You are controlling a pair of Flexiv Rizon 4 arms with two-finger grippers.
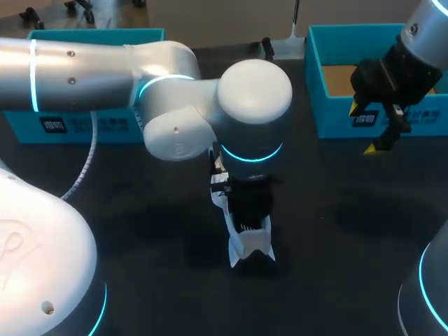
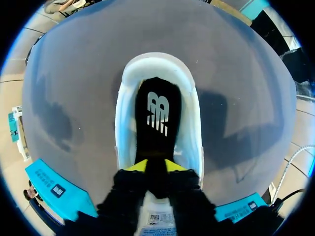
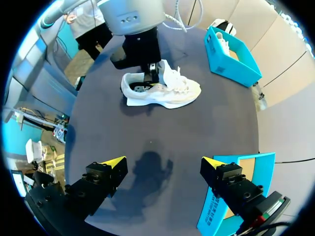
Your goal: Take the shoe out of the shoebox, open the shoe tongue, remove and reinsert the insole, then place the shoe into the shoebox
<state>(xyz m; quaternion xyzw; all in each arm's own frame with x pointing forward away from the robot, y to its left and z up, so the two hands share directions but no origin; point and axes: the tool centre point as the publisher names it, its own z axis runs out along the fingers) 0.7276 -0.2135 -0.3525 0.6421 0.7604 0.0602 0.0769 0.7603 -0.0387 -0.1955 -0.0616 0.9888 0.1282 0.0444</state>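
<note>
The left gripper's (image 2: 155, 167) jaws are slightly open above the near end of the black insole (image 2: 157, 118), yellow tips not pinching it. The right gripper's (image 3: 162, 164) jaws stand wide open and hold nothing, hanging over the table (image 1: 336, 266) just beside the right-hand box (image 1: 336, 119), well apart from the shoe (image 2: 189, 113).

The shoe sits on the table between the two boxes, directly under the left gripper, with most of the insole lying flat inside it.

The main risk is that nothing steadies the shoe. If the insole binds against the white walls, a pull would likely lift or drag the whole shoe. A push could buckle the insole or skid the shoe across the table. If a pinch takes only a narrow edge, the insole could slip free partway. Whether the tongue is clear of the fingers cannot be told.
</note>
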